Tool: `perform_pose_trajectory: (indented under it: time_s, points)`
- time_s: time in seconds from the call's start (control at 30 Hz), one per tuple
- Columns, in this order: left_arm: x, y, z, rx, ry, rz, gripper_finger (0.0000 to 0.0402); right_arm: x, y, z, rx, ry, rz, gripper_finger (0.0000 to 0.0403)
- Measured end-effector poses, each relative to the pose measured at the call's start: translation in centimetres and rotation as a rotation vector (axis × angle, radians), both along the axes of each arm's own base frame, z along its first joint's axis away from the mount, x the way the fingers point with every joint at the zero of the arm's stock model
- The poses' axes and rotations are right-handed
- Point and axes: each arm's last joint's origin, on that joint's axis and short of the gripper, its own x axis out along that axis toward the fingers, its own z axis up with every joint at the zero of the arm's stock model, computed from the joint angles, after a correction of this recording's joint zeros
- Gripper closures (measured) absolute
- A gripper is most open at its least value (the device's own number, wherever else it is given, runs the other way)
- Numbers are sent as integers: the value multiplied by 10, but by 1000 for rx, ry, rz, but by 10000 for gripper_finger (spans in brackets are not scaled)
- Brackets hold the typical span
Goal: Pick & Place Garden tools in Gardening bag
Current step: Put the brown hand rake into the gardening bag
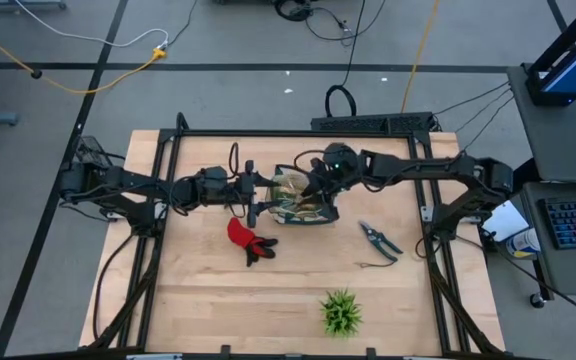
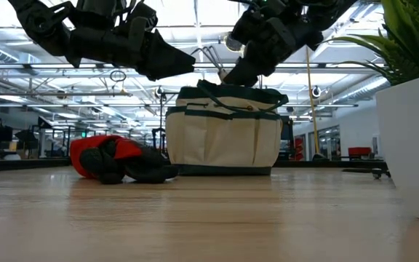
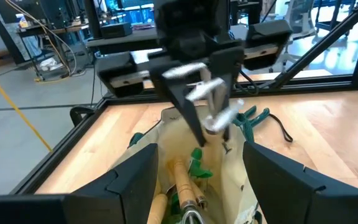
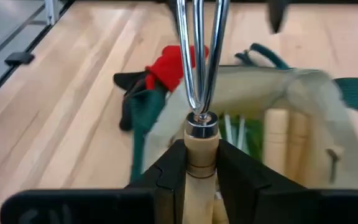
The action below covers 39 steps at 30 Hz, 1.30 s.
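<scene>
The cream gardening bag (image 1: 293, 188) with green trim stands upright at the table's middle (image 2: 224, 138), wooden-handled tools inside it (image 3: 182, 180). My right gripper (image 4: 201, 152) hovers over the bag's opening (image 1: 316, 188), shut on a small rake with a wooden handle and silver wire tines (image 4: 197, 56). My left gripper (image 1: 258, 203) is open at the bag's left end, one finger over each side of the opening (image 3: 199, 149); I cannot tell whether it touches. A red-and-black glove (image 1: 246, 238) lies on the table left of the bag. Pruning shears (image 1: 378, 238) lie to its right. My right gripper pinches the rake's wooden handle just behind its metal collar (image 4: 201, 142), one finger on each side. The rake stands roughly upright between the fingers, its tines (image 3: 207, 93) pointing up. It hangs over the bag's opening; the handle's rear end is hidden by the gripper.
A green spiky plant (image 1: 341, 312) in a white pot (image 2: 413, 145) stands near the front edge, right of middle. A black metal frame (image 1: 298, 133) rims the table. Bare wood lies at the front left (image 1: 188, 300).
</scene>
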Motion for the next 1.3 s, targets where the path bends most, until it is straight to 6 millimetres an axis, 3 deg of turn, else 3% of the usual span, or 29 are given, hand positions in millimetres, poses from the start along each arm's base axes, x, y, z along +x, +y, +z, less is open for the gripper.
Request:
perform_pose_trajectory:
  time_s: [0.43,1.0,1.3]
  points:
    - [-1,-1,-5,-57,47,5,163,-5,10,-11,-118,168,-129,337]
    - [-1,-1,-6,-55,54,4,163,-4,18,-18,-117,196,-25,336]
    - [1,-15,-5,87,51,-118,163,3,23,-34,-116,236,24,338]
